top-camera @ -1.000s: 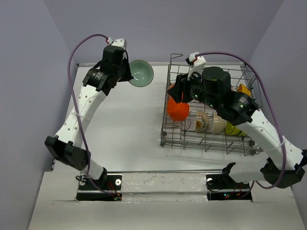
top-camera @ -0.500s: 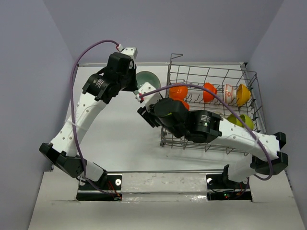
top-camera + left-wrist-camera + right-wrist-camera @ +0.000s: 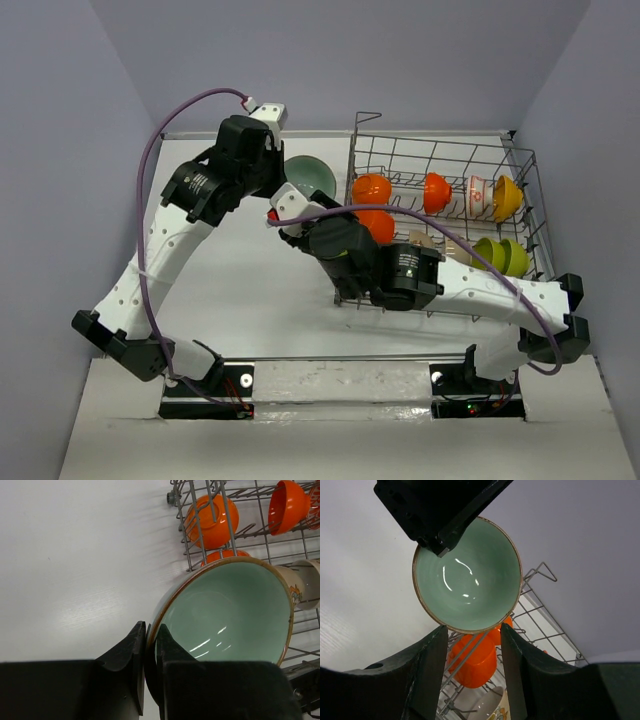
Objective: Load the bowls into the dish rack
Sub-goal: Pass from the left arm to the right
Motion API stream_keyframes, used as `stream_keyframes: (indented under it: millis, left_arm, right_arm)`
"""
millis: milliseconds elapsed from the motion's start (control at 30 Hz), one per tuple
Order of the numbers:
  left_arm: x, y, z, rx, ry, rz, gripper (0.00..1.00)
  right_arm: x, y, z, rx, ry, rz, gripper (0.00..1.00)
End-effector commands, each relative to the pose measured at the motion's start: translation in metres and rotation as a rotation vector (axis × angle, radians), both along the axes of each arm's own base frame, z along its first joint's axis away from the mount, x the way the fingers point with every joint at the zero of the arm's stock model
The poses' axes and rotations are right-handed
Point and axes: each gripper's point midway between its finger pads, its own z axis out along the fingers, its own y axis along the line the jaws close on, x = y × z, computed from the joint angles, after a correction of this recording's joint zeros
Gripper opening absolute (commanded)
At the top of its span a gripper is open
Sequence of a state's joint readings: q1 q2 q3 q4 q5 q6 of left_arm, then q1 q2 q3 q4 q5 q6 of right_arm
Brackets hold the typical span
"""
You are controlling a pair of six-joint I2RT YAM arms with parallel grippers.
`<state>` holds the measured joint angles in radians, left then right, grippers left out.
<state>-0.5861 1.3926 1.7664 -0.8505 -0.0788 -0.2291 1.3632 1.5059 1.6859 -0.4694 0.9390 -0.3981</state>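
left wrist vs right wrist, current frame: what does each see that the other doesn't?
Left wrist only: both fingers of the left gripper astride the rim of the teal bowl; a further orange bowl on its side, top right.
Right wrist only: the right gripper, open, just below that bowl; the grey wall behind.
Both: the teal bowl in the left grip, the nearest orange bowl in the dish rack, the white table.
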Motion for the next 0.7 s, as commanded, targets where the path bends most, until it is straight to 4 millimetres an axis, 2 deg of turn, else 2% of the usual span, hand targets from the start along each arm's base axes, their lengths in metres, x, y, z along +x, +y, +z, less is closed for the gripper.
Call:
stream_keyframes:
  millis: [0,233,667]
  left_arm:
    - [-0.01,-0.005,0.051,-0.09,-0.13,-0.045,0.0]
    - [-0.01,-0.006,0.057,-0.094,-0.139,-0.052,0.0]
    - [0.0,-0.017,0.066,-0.106,-0.149,-0.073,0.0]
  right_arm:
    - [0.003,0.008,0.011,0.012,-0.054,-0.02,0.52]
    - [0.002,0.013,0.003,0.0,-0.043,-0.004,0.52]
    - [-0.006,0.013,-0.007,-0.006,-0.007,0.039,0.52]
